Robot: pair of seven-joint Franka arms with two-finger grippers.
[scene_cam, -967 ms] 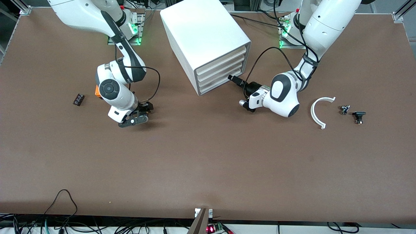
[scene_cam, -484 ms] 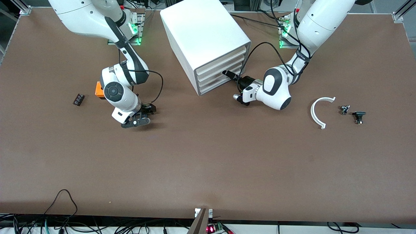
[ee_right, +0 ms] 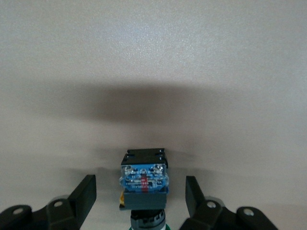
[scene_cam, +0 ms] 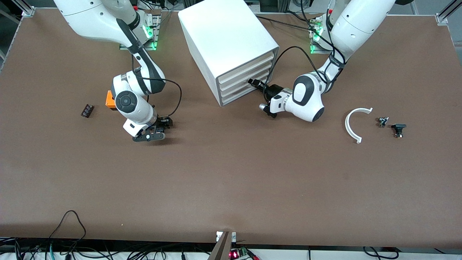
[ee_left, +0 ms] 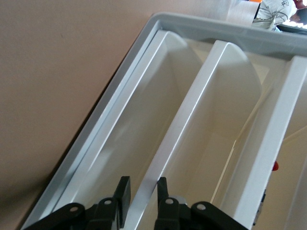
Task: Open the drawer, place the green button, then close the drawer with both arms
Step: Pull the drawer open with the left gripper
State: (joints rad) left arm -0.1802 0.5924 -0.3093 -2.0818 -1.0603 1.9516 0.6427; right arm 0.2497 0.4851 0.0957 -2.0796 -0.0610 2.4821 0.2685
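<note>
The white cabinet [scene_cam: 227, 39] stands at the back middle of the table with all four drawers closed. My left gripper [scene_cam: 252, 82] is at its front, low down. In the left wrist view its fingers [ee_left: 123, 191] stand a little apart on either side of a drawer front's lip, by the lowest drawer [ee_left: 139, 124]; the left gripper [ee_left: 142, 182] is mostly shut and closing. The lowest drawer's front [scene_cam: 234, 96] also shows in the front view. My right gripper [scene_cam: 156, 129] is low over the table toward the right arm's end, open wide. The button [ee_right: 144, 179] lies on its side between its fingers [ee_right: 86, 191].
An orange cube [scene_cam: 109, 99] sits beside the right arm's wrist, and a small dark-brown block [scene_cam: 87, 110] lies past it toward the table's end. Toward the left arm's end lie a white curved piece [scene_cam: 352, 126] and two small dark parts [scene_cam: 398, 129].
My left gripper has moved in to the cabinet's front and now sits at a low drawer's lip. My right gripper has hardly moved and stays open over the button.
</note>
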